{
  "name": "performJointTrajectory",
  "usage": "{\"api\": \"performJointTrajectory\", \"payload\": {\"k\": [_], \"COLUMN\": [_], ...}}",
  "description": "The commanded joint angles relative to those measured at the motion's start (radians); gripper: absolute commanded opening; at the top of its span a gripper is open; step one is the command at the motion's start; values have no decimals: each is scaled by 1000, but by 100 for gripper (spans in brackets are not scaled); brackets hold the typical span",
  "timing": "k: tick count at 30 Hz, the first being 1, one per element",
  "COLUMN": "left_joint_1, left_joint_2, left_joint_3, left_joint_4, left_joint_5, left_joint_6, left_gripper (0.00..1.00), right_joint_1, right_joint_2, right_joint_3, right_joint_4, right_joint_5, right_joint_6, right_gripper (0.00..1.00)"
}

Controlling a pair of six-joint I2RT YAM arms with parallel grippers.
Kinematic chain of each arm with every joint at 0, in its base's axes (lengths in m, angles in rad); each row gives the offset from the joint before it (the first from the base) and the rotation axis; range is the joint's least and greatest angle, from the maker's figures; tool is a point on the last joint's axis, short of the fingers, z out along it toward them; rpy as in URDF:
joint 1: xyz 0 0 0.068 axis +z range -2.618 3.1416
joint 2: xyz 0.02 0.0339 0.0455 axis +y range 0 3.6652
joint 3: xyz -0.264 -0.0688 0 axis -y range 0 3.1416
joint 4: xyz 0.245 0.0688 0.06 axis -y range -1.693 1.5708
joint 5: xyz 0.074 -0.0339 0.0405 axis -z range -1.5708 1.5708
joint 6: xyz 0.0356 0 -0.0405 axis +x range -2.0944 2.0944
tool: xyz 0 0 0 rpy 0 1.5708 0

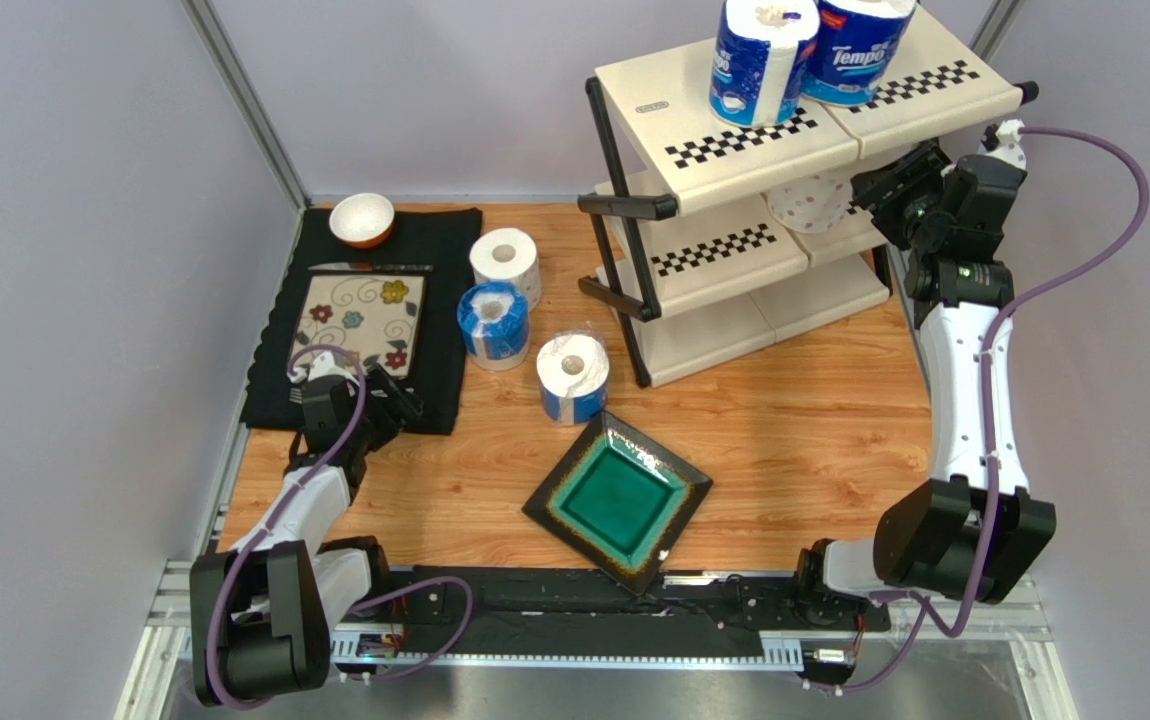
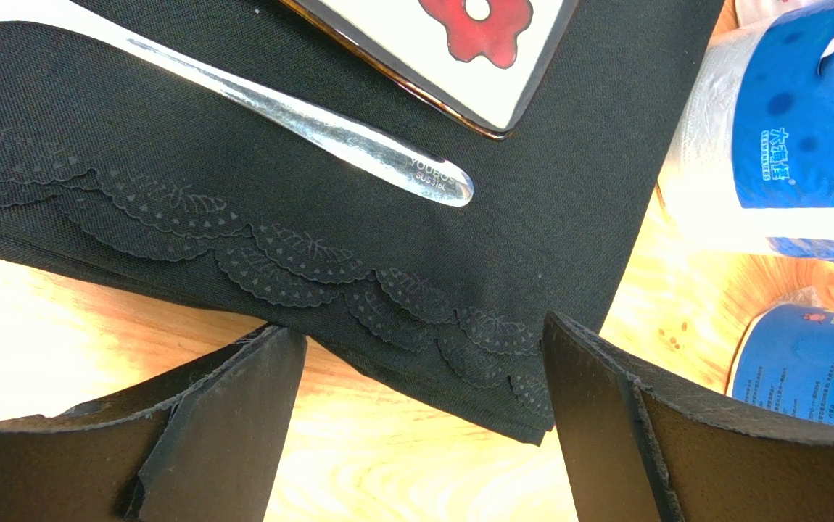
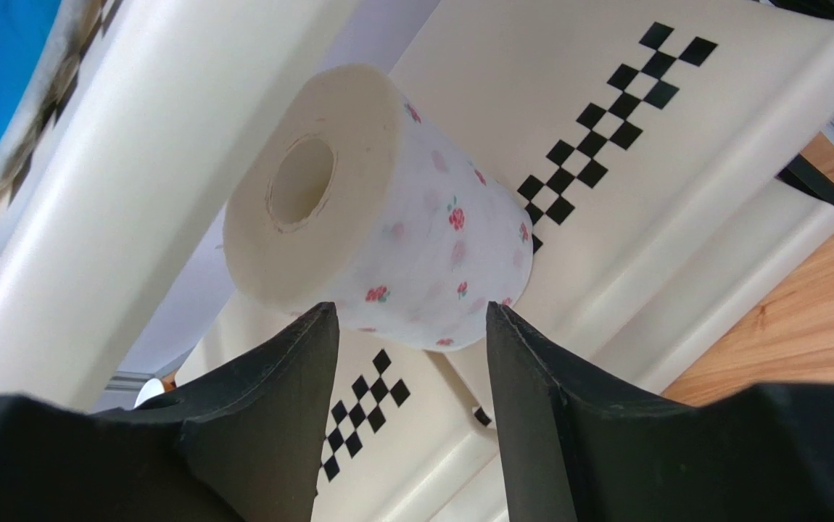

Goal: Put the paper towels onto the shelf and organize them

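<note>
Right pincer [image 3: 411,315] agape by flower-printed roll [image 3: 389,207], wrist and top views

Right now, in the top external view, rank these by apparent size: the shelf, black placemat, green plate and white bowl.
1. shelf, largest, though its top tier stands nearer the camera, which inflates it
2. black placemat
3. green plate
4. white bowl, clearly smallest

Cream checkered shelf [image 1: 682,93], blue-white paper towels [image 1: 759,63], teal plate [image 1: 577,468]
</note>
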Motion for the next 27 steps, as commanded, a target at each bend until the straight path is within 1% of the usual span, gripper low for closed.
{"api": "performJointTrajectory", "payload": {"k": [1, 5, 6, 8, 10, 12, 13, 15, 16, 19, 21, 22, 23, 27], "left_joint_1": [7, 7, 9, 7, 7, 9, 9, 9, 9, 9, 10, 9, 9, 9], "left_joint_2": [19, 18, 18, 19, 24, 29, 29, 27, 26, 26, 27, 29, 27, 21], "left_joint_3": [-29, -28, -28, -31, -29, -26, -26, -26, -26, -29, -31, -29, -29, -29], "left_joint_4": [-96, -94, -94, -94, -94, -68, -65, -65, -64, -61, -59, -59, -59, -64], "left_joint_5": [2, 9, 17, 23, 38, 49, 51, 54, 55, 58, 60, 61, 60, 49], "left_joint_6": [-6, -9, -10, -13, -18, -19, -19, -21, -21, -23, -24, -24, -21, -21], "left_gripper": [89, 89, 89, 89, 89, 89, 89, 89, 89, 89, 89, 89, 89, 89], "right_joint_1": [-4, -4, -2, 4, 18, 58, 94, 125, 154, 209, 223, 273, 289, 402], "right_joint_2": [-151, -307, -385, -451, -523, -592, -618, -674, -718, -763, -760, -752, -743, -663], "right_joint_3": [-55, -210, -292, -359, -393, -404, -407, -413, -413, -361, -326, -286, -264, -138], "right_joint_4": [46, 58, 70, 81, 42, -31, -46, -71, -62, -37, -13, 13, 20, 31], "right_joint_5": [27, 51, 42, 19, 11, 20, 30, 50, 44, -16, -96, -119, -163, -228], "right_joint_6": [53, 107, 113, 122, 115, 83, 72, 55, 53, 36, 12, 6, -5, -59], "right_gripper": [56, 55, 55, 56, 56, 56, 57, 57, 58, 58, 58, 59, 59, 59]}}
